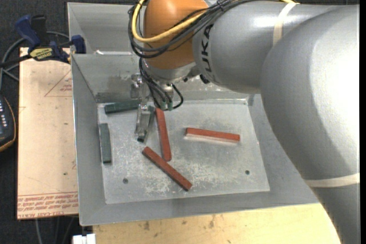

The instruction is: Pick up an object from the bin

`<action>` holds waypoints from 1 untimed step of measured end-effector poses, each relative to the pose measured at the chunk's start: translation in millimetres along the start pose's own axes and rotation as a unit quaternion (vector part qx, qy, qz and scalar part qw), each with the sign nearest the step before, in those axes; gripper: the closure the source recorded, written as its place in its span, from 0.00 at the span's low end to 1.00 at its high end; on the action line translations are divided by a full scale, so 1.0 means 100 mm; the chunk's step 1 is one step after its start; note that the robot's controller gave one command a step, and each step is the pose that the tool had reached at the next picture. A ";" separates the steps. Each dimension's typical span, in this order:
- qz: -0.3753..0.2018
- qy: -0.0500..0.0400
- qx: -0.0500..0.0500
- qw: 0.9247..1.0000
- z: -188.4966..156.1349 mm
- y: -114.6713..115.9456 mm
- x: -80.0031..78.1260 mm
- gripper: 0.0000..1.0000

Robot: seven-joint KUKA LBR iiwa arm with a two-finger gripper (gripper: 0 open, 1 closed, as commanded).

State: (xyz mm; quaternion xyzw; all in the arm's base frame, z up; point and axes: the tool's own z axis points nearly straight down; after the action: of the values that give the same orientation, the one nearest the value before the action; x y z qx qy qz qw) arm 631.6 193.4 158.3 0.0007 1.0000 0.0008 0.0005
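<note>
Pincer (142, 130) hangs low over the left half of the grey metal bin (229, 174), beneath the arm's rounded orange cover (171, 26), with its tip close to the bin floor. Whether it is released or clenched cannot be told from this angle, and nothing can be seen held in it.

The nearest thing is a long, thin red bar (163, 137), just beside the pincer on the side towards the bin's right edge; I cannot tell if the two touch. The bar's long axis runs from the far edge towards the near edge, slightly slanted. Its near end meets a second red bar (167, 168), which slants off towards the near-right corner. A red bar with a pale side (212, 135) lies well apart towards the right edge, set crosswise. One dark green bar (105, 143) lies along the left edge, and another dark green bar (121, 106) lies crosswise near the far-left corner.

If the nearest red bar is the pick, the pincer probably needs a small shift towards the right edge to straddle it and close across its narrow width. A grip at the bar's middle would probably stay clear of the second bar.
</note>
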 end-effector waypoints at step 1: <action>0.045 0.003 0.000 0.999 0.90 -0.33 -0.19 0.00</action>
State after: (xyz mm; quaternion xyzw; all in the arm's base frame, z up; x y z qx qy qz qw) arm 650.7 161.0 68.1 0.0461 0.9989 0.0013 -0.0023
